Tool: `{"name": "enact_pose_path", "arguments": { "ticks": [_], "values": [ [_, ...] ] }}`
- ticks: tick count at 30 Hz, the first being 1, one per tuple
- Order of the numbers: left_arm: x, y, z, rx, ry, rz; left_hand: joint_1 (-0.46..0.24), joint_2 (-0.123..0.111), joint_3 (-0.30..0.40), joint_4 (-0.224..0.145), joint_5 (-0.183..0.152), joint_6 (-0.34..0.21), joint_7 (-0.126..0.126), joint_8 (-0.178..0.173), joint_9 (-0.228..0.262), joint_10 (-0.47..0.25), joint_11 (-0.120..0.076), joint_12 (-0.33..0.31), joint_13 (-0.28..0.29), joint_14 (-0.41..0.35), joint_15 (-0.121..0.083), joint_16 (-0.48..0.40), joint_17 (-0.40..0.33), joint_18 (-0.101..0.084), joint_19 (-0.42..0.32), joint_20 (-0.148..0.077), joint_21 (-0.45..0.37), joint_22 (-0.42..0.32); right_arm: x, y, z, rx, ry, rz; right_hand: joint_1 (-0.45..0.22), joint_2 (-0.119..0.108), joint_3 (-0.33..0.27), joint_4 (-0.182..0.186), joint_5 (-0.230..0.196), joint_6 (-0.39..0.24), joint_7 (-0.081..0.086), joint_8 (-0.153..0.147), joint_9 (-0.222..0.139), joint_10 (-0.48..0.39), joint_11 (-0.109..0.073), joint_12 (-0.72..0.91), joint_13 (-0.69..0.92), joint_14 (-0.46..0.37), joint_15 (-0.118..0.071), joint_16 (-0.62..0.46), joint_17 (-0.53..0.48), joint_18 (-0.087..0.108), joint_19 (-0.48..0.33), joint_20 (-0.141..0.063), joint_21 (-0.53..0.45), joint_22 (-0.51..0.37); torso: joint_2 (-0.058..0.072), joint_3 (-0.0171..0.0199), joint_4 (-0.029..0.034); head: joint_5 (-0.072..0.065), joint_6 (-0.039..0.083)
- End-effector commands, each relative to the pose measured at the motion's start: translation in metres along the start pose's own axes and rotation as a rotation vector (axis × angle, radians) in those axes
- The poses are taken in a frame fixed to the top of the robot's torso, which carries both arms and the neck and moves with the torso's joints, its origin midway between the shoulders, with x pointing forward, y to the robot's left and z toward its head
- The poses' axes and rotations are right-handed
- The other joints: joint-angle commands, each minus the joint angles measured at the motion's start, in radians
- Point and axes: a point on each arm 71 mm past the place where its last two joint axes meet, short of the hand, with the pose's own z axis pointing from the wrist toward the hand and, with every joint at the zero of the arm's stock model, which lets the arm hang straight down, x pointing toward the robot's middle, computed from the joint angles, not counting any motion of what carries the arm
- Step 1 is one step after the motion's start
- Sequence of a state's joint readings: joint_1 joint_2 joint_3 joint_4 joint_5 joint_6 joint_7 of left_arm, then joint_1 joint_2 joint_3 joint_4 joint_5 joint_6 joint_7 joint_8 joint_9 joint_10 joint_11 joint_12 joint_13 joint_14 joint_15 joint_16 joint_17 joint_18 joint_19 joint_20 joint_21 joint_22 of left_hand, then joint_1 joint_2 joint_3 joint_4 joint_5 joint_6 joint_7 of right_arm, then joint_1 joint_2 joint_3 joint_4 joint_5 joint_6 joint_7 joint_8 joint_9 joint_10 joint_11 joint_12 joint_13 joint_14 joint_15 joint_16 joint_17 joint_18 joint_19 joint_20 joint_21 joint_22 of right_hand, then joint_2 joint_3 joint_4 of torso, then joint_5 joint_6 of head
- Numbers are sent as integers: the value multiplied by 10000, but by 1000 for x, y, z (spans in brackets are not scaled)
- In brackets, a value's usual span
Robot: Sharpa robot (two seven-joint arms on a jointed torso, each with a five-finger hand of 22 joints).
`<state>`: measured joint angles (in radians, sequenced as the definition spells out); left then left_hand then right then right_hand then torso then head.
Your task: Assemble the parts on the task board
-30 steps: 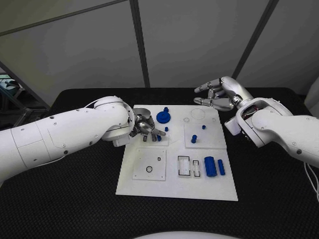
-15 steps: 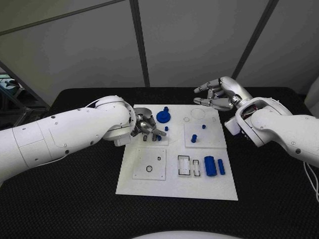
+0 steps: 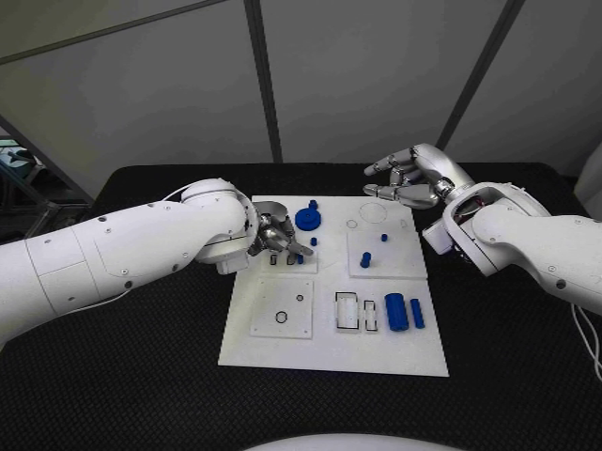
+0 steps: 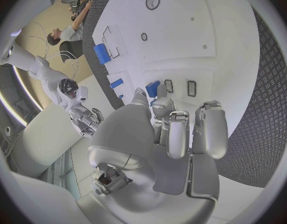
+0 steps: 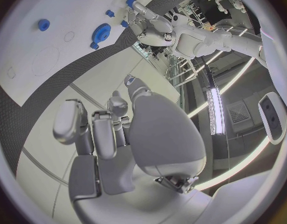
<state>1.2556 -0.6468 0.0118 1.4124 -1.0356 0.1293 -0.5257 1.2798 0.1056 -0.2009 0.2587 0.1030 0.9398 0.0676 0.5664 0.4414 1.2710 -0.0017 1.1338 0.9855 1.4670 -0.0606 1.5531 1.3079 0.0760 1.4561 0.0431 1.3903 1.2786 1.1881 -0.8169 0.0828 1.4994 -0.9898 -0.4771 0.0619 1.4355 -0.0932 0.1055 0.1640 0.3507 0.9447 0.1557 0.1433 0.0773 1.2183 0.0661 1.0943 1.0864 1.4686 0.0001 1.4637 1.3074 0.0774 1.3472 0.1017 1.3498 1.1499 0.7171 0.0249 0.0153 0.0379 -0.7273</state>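
Left hand [image 3: 279, 241] low over task board [image 3: 331, 355] left edge, fingers curled beside a small blue part [image 4: 152, 89]; grasp unclear, fingertips hidden. Blue gear [image 3: 307, 221] just beyond. Right hand [image 3: 407, 180] hovers past board's far edge, fingers loosely spread, holding nothing. Black worktop [image 3: 517, 357] around.

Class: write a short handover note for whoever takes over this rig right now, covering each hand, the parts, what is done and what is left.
Left hand: low over the board's far left, fingers curled beside a small blue part; a grip cannot be told.
Right hand: raised beyond the board's far edge, holding nothing.
Parts: blue gear at the far end, pegs mid-board, two blue cylinders lying loose near right.
Done: unclear.
Left: the cylinders, at least.
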Motion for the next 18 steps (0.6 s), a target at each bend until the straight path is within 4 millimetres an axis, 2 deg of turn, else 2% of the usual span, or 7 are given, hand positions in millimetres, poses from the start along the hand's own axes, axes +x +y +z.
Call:
{"name": "enact_pose_path", "arguments": {
  "ticks": [1,12,18],
  "values": [
    [-1,0,0,-51,-74,45,166,-7,53,-76,-9,-96,-25,67,47,-20,-54,-12,15,978,-75,42,2445,-179,67,-37,17,12,1,2,0,-60,106,-43,-95,35,-42,27,69,-63,11,51,-15,-59,15,-60,-10,517,-78,-46,659,99,-63,-20,-52,-9,-4,-3,5,-16,-6],
    [-2,0,0,-66,-84,14,938,311,722,-467,49,-274,-90,82,249,-78,-116,-115,-31,976,-126,35,2439,-177,68,-77,-5,34,2,2,1,-50,169,-45,-102,41,-40,32,76,-55,10,61,-15,-51,12,-64,-19,512,-79,-62,638,105,-76,-22,-72,-38,3,-1,11,-2,-37],
    [-2,1,0,-61,-34,-28,1338,270,1247,-659,192,-359,-123,13,298,-135,-154,-211,-74,974,-160,31,2436,-177,67,-114,-17,49,2,2,1,-41,212,-48,-102,41,-40,32,76,-55,10,61,-15,-51,12,-64,-19,512,-79,-62,638,105,-76,-22,-72,-38,-3,-1,9,4,-51]
  ]
}}
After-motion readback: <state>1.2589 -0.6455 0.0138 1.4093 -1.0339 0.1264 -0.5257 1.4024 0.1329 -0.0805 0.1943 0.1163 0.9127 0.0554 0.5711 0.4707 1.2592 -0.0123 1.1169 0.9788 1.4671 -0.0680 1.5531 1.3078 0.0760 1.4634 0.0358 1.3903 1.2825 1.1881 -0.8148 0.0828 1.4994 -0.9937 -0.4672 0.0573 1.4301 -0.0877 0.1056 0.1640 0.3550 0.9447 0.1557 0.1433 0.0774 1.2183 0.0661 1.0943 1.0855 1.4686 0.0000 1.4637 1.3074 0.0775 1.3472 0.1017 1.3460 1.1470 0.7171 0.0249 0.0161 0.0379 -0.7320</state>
